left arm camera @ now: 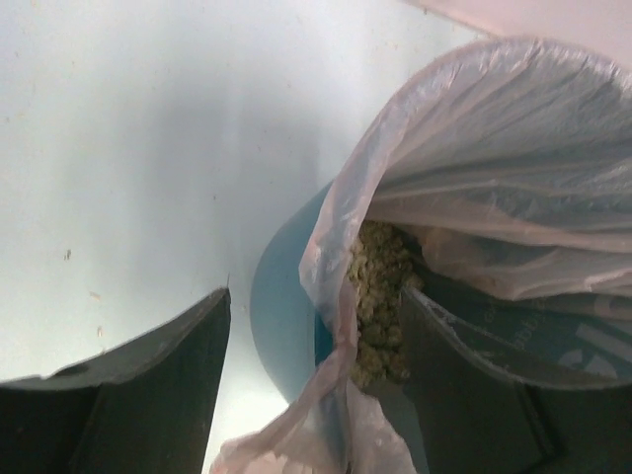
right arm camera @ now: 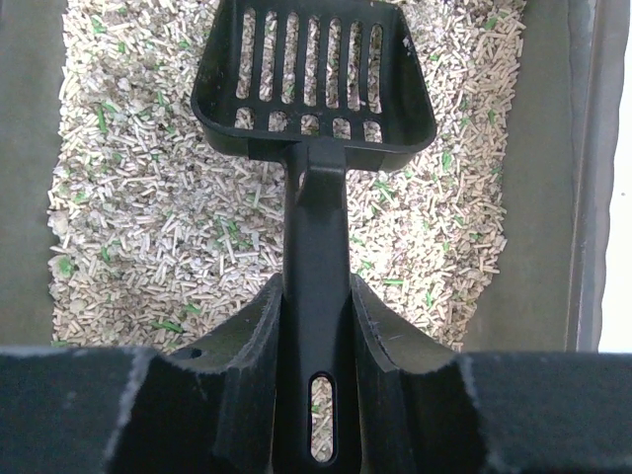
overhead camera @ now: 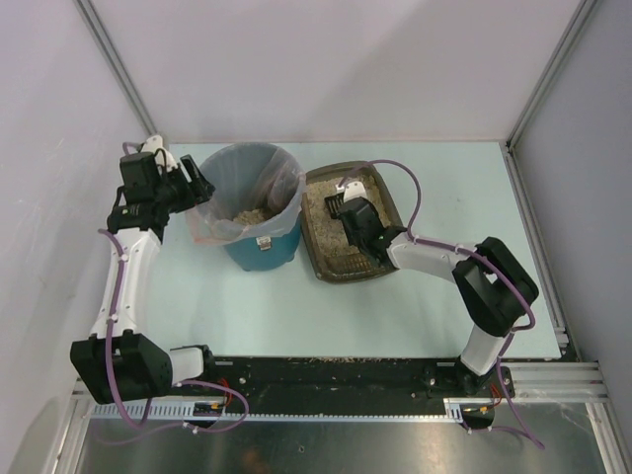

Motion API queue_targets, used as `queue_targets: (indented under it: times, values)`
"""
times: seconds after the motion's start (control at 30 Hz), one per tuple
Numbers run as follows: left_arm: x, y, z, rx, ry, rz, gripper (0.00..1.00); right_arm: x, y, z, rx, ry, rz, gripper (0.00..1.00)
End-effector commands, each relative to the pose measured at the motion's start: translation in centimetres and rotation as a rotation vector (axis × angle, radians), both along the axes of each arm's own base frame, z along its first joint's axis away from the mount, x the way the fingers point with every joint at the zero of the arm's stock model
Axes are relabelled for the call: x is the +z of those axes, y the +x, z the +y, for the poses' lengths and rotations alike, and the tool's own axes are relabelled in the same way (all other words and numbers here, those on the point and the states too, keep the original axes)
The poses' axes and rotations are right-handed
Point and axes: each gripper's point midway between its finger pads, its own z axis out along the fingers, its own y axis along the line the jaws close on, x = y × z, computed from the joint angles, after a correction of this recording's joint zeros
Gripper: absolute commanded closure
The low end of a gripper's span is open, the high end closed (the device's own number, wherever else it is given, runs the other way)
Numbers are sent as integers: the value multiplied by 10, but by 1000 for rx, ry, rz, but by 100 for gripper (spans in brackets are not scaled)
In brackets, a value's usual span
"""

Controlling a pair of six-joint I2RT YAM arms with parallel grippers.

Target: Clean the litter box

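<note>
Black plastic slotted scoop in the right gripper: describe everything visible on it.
The black plastic slotted scoop is one matte piece: a shallow basket with long slots above a row of small holes, and a straight handle with an oval hole near its end. The right gripper is shut on the handle, clamping it from both sides. The basket looks empty, held over beige pellets inside the grey-brown plastic litter box; whether it touches them cannot be told.

From above and behind, we see the whole tabletop (overhead camera: 444, 296); our wrist views close in on its bin (left arm camera: 281, 306) (left) and litter box (right arm camera: 25, 148) (right).
</note>
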Motion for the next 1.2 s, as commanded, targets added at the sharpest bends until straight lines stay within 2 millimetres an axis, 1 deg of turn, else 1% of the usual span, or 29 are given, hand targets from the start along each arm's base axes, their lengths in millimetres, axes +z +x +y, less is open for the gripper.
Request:
queue_targets:
  times: [0.0,0.03,0.07,0.23,0.27,0.37,0.47,0.5,0.53,0.57,0.6,0.63,0.67,0.7,0.77,0.8,0.83,0.87,0.9,0.97,1.0,1.03,1.07,1.1,1.13,1.17]
  values:
    - [31,3,4,-4,33,-85,27,-4,8,-3,-22,22,-10,66]
    - [33,3,4,-4,37,-91,26,-6,9,-3,-19,25,-4,61]
    - [35,2,4,-4,38,-95,25,-8,9,-2,-9,32,4,54]
    - [37,1,4,-9,46,-101,25,-12,9,-8,-22,26,23,42]
    - [38,0,4,-11,46,-104,25,-9,9,-8,-20,30,20,40]
    - [41,0,4,-9,47,-111,25,-3,9,-8,-17,39,8,39]
    - [47,1,8,5,63,-124,24,14,11,-6,-10,62,-28,38]
    - [49,2,8,7,69,-130,24,26,12,-6,-11,79,-51,37]
    - [56,2,11,16,77,-143,24,33,13,-6,-17,93,-64,37]
    - [59,3,11,18,79,-150,24,38,17,-11,-41,122,-70,36]
    - [63,3,11,20,79,-159,24,49,18,-13,-50,154,-82,36]
    - [70,4,12,24,81,-174,24,53,20,-17,-60,184,-82,36]
    - [72,4,13,32,84,-176,24,59,23,-21,-78,209,-86,36]
    - [73,4,14,37,87,-179,24,68,27,-31,-106,241,-99,36]
    - [79,3,18,60,98,-192,24,78,32,-38,-116,275,-112,36]
    - [80,3,20,72,99,-194,24,82,39,-52,-154,304,-115,36]
    - [83,1,21,80,99,-201,24,88,40,-56,-151,338,-115,36]
    - [86,1,22,91,94,-206,24,91,44,-66,-171,358,-114,36]
    - [87,0,22,100,91,-210,24,93,51,-86,-227,392,-115,35]
    - [91,-6,26,139,80,-220,24,101,55,-107,-274,428,-122,36]
    - [91,-9,27,155,78,-217,24,101,59,-130,-328,428,-125,36]
    - [92,-14,28,173,74,-224,21,104,59,-140,-349,438,-126,35]
    - [91,-18,29,189,61,-219,18,113,58,-150,-368,444,-144,36]
    - [95,-24,31,210,59,-232,17,118,58,-161,-392,444,-156,36]
    - [92,-28,31,217,52,-228,16,118,54,-178,-432,420,-153,36]
    - [90,-31,30,226,39,-226,14,132,50,-187,-447,421,-187,36]
